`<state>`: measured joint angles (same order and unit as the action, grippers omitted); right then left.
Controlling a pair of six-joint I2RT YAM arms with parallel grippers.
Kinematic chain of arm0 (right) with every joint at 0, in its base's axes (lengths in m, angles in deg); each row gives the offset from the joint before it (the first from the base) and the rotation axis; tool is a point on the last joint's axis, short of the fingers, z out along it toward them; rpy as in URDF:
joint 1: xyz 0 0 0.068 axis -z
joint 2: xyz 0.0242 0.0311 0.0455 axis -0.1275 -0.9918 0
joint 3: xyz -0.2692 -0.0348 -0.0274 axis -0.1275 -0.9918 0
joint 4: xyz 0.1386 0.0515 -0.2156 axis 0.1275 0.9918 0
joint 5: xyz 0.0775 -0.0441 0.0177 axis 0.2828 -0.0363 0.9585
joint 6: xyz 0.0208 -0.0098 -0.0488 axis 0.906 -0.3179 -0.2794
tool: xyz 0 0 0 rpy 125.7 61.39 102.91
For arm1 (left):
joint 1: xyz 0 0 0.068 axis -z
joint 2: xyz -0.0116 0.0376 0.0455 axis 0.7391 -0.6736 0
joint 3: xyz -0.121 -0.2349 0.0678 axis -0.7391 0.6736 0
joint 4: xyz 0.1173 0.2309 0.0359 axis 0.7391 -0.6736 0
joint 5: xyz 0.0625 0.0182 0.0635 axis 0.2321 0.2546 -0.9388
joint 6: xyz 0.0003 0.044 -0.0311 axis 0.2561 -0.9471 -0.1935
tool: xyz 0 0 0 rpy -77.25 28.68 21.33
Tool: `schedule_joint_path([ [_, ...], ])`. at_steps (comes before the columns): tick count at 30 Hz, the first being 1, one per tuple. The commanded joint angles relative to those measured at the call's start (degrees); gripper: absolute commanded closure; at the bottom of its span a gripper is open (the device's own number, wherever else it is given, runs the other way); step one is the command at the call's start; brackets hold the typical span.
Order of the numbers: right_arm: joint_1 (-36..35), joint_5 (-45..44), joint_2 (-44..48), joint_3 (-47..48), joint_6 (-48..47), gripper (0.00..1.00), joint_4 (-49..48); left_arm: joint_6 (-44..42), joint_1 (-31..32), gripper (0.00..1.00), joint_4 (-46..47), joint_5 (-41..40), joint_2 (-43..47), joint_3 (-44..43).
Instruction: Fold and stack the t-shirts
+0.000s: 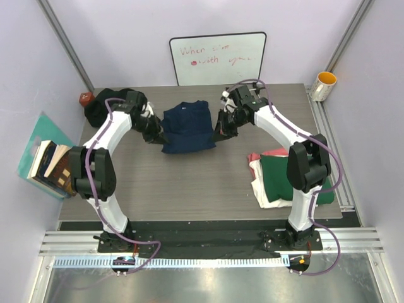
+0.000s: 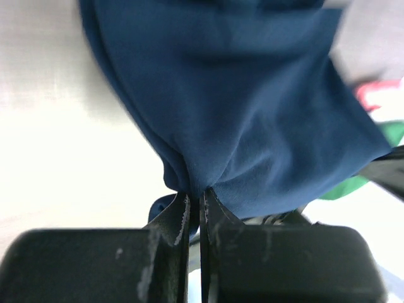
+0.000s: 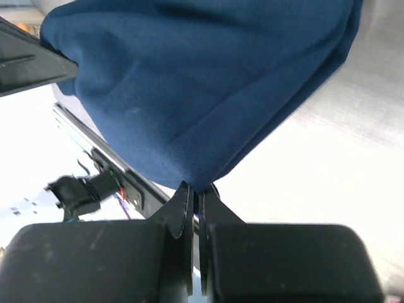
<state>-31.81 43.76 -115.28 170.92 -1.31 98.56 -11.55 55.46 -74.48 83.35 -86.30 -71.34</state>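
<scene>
Navy t-shirt (image 1: 187, 126) at far middle of desk (image 1: 189, 189) — left jaws pinched shut on its left edge, right jaws on its right edge — green t-shirt (image 1: 278, 173) stacked near right.

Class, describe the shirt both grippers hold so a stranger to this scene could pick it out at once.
Find the whiteboard at the table's far edge; just in front of it is the navy blue t-shirt, pinched on either side by the left gripper and right gripper. It is the only blue one: the black shirt is heaped far left, the stack sits right.
</scene>
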Motion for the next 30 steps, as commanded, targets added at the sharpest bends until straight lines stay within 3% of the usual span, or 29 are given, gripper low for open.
schedule_joint_path([
  [1,1.3,1.1,-3.9,7.4,2.0,0.99,0.0,2.3,-1.6,0.99,-0.5,1.3,-5.2,-11.1],
  [16,5.7,2.3,-25.7,38.4,5.0,0.99,1.6,4.0,-2.4,0.99,-4.7,0.6,-25.7,-37.0],
  [26,5.8,5.8,-27.0,39.5,8.6,0.99,-9.9,6.5,-3.6,1.00,0.2,-0.5,-27.8,-40.1],
  [30,5.8,7.7,-27.9,39.5,10.3,0.99,-19.7,6.9,-3.8,1.00,4.3,-0.7,-27.7,-39.9],
])
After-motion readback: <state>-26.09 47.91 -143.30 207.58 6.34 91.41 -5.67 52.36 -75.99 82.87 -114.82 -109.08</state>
